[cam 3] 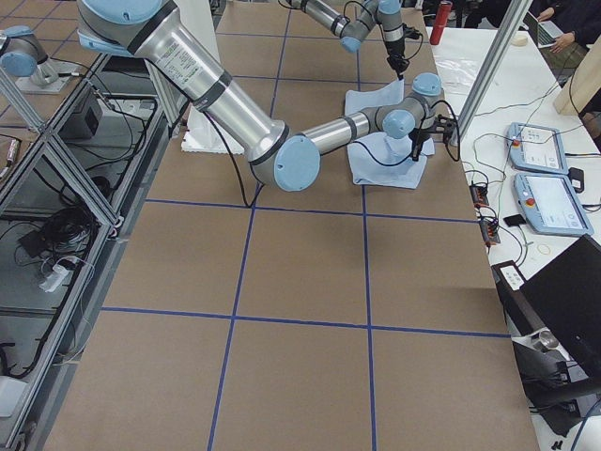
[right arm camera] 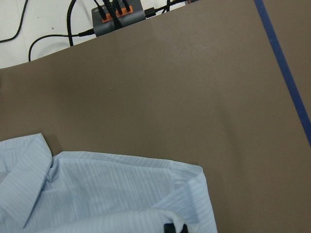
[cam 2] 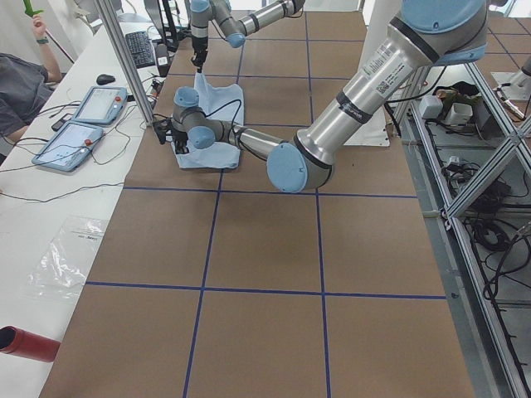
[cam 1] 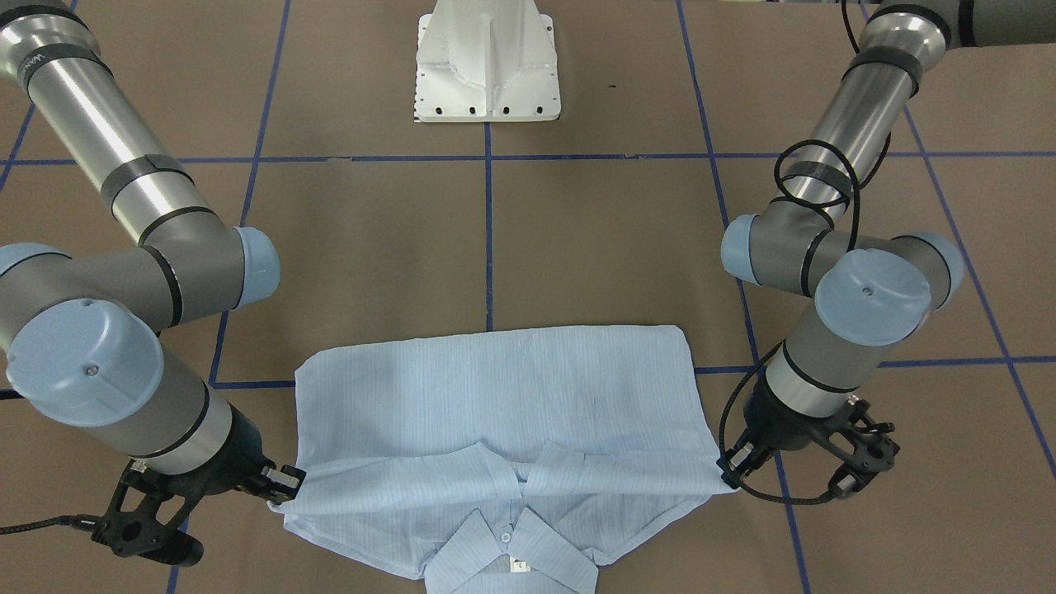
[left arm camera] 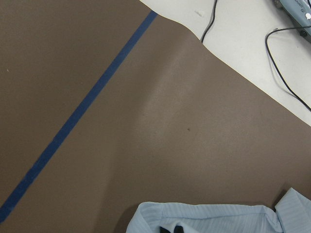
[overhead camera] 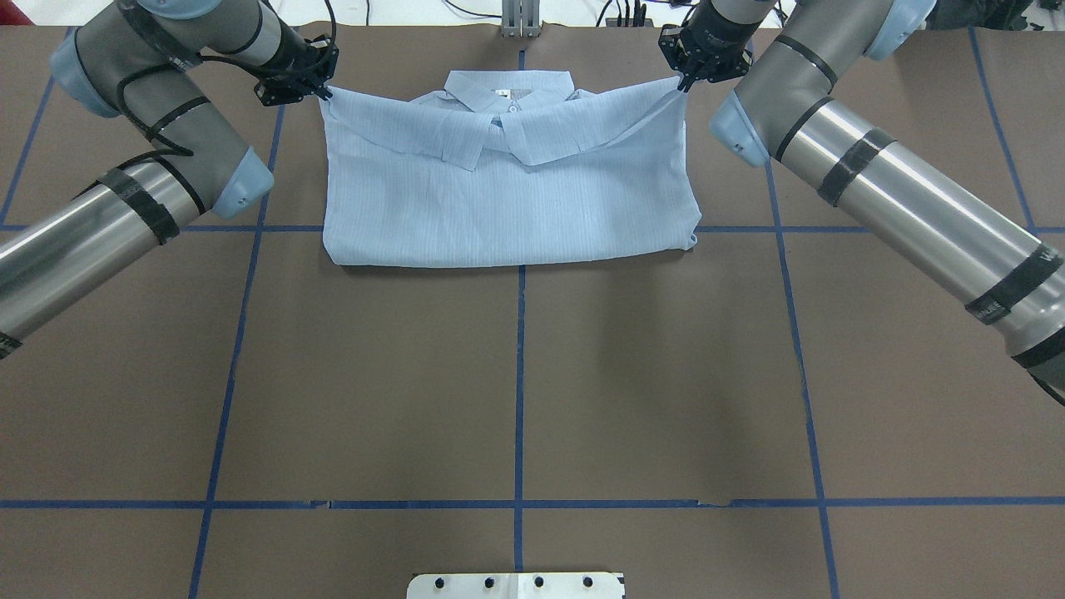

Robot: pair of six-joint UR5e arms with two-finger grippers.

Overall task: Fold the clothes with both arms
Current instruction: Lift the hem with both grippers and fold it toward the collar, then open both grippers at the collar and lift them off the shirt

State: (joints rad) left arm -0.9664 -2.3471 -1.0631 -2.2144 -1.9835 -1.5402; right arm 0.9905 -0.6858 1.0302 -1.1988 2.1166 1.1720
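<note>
We see shirt (overhead camera: pixel 507 200) lying folded on table (overhead camera: pixel 516 399), far side from base (overhead camera: pixel 516 586), collar outermost. L gripper (overhead camera: pixel 320 90) & R gripper (overhead camera: pixel 684 81) each pinch a shoulder corner, jaws narrow on cloth. We judge it thin, light, limp: grip doubled edges, keep tension even.

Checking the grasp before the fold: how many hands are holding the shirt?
2. The left hand pinches the shirt at its collar-end corner on the overhead view's left; the right hand pinches the matching corner on that view's right. Neither is hidden.
</note>
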